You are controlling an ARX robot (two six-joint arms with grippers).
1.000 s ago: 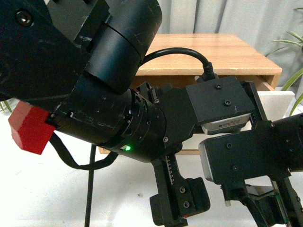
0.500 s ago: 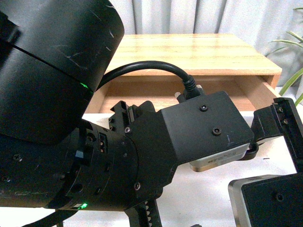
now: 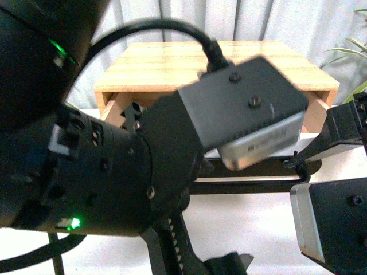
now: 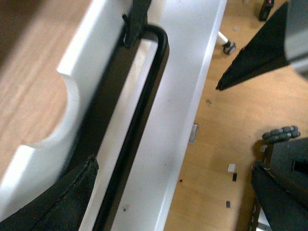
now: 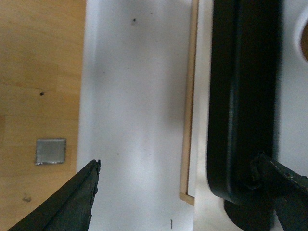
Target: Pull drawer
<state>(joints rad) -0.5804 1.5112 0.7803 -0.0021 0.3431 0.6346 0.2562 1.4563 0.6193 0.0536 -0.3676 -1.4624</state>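
Two grippers: I read both as spread wide, gripping nothing.
Left gripper (image 4: pixel 156 124): straddles the handle (image 4: pixel 137 120), placed to close on it.
Right gripper (image 5: pixel 176 166): one finger (image 5: pixel 281 192) against the handle's end, for pulling.
Drawer (image 4: pixel 178 96): carries the handle; partly out of the wooden cabinet (image 3: pixel 229 63), I judge.

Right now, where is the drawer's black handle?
In the left wrist view, the black handle runs lengthwise along the drawer's white front, beside the half-round notch in its top edge.
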